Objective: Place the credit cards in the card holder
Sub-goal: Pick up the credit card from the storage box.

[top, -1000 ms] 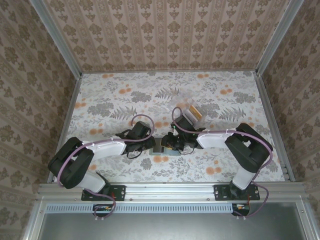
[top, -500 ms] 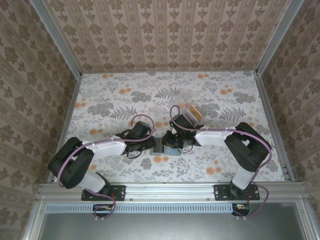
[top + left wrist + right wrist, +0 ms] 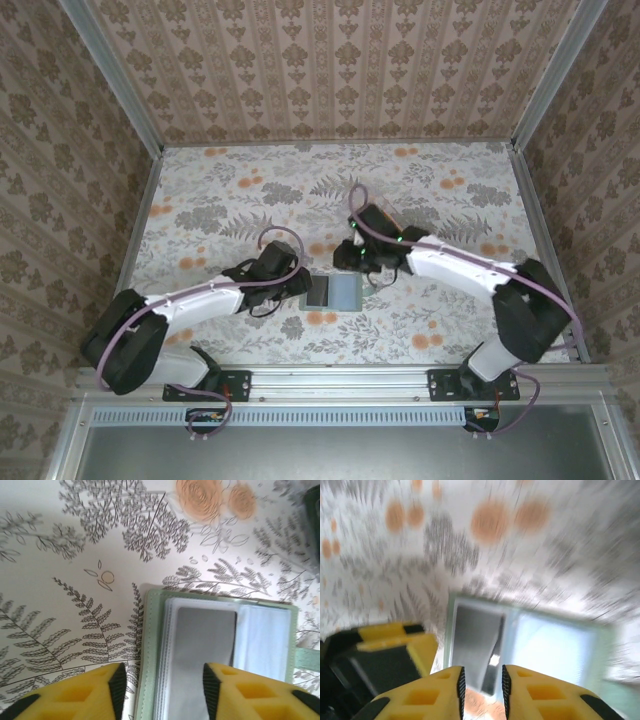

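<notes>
Your right gripper (image 3: 481, 687) has pulled back from over the card holder (image 3: 150, 630) toward the far side of the table (image 3: 220, 200), and your left arm has stretched out beside the holder. The holder now lies uncovered in the top view.

In the right wrist view the right gripper's jaws stand a little apart with nothing between them. That view is smeared by motion, so you cannot read much more from it than the holder below and your other gripper's yellow finger at the left.

Your left gripper (image 3: 165, 690) has let its jaws widen. They stand apart over the holder's far left corner, one finger above bare table and the other above the slots, clamped on nothing. Whether the tips press on the holder you cannot tell.

The holder lies open and flat, about midway across the table and nearer the near edge than the far one, between your two grippers. A dark card (image 3: 206, 645) sits in the left half and looks pushed well into its slot. The right half shows pale and looks empty.

That reads as one card seated and let go. If more cards remain, your freed right gripper is the natural one to fetch the next, while the left stays by the holder to steady it
</notes>
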{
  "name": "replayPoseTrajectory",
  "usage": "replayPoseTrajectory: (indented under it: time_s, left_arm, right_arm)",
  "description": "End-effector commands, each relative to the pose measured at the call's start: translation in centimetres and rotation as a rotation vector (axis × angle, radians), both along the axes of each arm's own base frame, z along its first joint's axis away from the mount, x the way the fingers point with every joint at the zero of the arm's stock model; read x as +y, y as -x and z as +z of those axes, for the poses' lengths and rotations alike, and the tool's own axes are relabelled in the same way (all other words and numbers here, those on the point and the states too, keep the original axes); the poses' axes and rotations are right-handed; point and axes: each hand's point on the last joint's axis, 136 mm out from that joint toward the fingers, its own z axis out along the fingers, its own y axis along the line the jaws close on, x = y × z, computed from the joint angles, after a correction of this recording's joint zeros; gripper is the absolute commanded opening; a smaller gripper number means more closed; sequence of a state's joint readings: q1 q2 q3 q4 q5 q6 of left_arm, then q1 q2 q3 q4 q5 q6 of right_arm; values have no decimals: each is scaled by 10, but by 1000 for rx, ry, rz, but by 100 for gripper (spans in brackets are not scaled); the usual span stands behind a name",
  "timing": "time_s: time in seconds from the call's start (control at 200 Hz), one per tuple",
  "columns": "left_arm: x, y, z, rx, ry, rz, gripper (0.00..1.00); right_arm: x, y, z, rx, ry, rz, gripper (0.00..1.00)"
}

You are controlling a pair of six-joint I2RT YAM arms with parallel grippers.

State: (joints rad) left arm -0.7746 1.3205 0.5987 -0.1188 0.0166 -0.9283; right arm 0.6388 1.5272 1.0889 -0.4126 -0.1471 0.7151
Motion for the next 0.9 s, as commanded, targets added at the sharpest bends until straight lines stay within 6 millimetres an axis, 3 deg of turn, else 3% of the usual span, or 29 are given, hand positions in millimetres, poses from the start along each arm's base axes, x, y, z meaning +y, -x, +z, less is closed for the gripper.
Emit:
replayPoseTrajectory:
  time_s: [0.0, 0.085, 0.155, 0.48, 0.895]
  left_arm:
    - [-1, -9, 23, -62, -3, -2, 54]
    - [-9, -14, 34, -84, 20, -18, 59]
    - [-18, -18, 40, -91, 35, -34, 63]
    - [-49, -31, 45, -76, 82, -83, 68]
    - [-65, -35, 41, -57, 103, -101, 69]
  right_arm:
    - [-81, -8, 13, -45, 346, -2, 35]
    - [-109, -20, 18, -38, 444, -11, 35]
    - [-119, -28, 19, -36, 499, 8, 37]
    - [-111, -49, -6, 16, 640, 141, 36]
    - [-114, -69, -26, -10, 863, 192, 36]
